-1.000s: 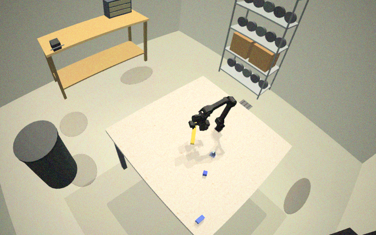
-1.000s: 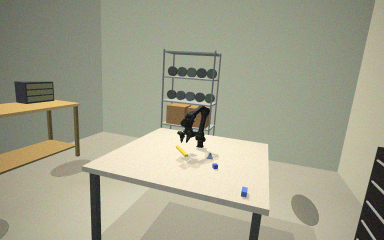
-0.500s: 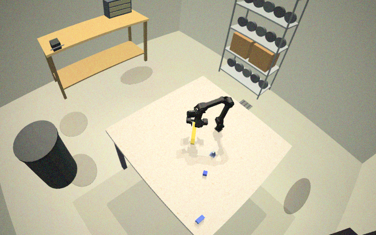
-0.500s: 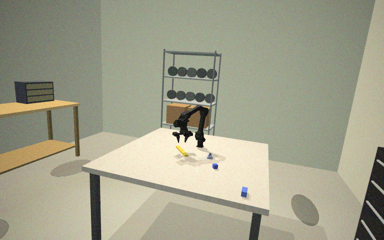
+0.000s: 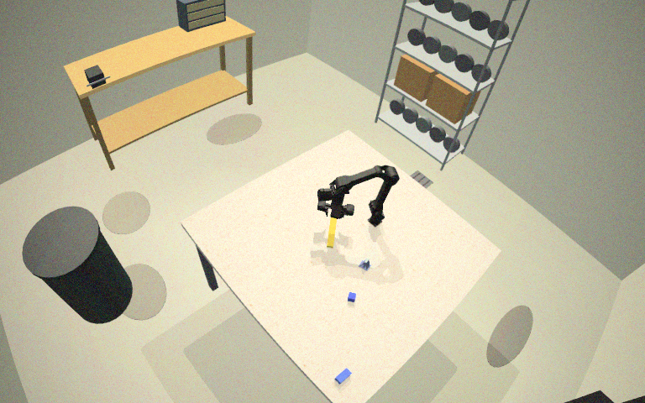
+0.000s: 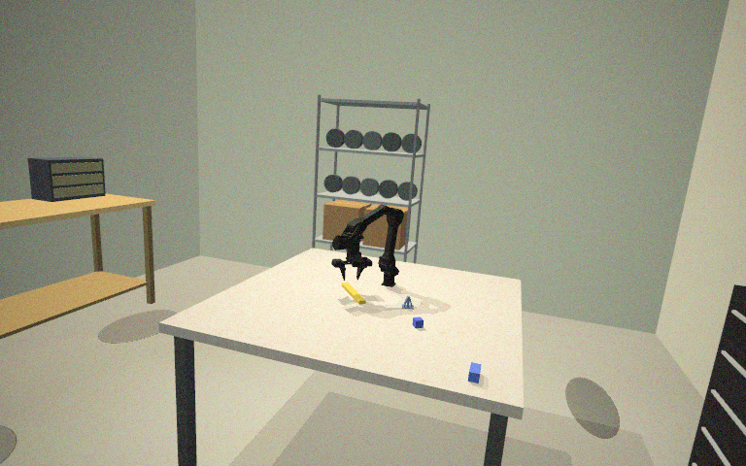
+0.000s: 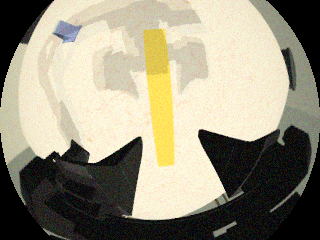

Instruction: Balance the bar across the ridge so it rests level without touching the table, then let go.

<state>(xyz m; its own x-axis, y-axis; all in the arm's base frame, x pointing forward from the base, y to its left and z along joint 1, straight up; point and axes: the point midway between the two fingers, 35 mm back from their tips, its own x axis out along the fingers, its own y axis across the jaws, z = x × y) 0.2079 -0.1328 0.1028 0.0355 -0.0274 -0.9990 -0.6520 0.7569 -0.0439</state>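
Table (image 5: 266,227) (image 6: 263,323): bar pickup pending. Claw (image 5: 335,214) (image 6: 351,277) (image 7: 170,135) hung mostly open, empty, above the bar (image 5: 331,232) (image 6: 354,293) (image 7: 160,100), which lay flat, left of the ridge (image 5: 364,264) (image 6: 407,302) (image 7: 67,31). Grasp, lift, level balance, release all remained.

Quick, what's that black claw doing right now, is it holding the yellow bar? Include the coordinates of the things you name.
Gripper (image 5: 335,214) (image 6: 351,278) (image 7: 170,134): open, holding nothing; the bar (image 5: 331,232) (image 6: 353,293) (image 7: 160,100) lies on the table (image 5: 266,227) (image 6: 263,313) (image 7: 240,90) below its fingers.
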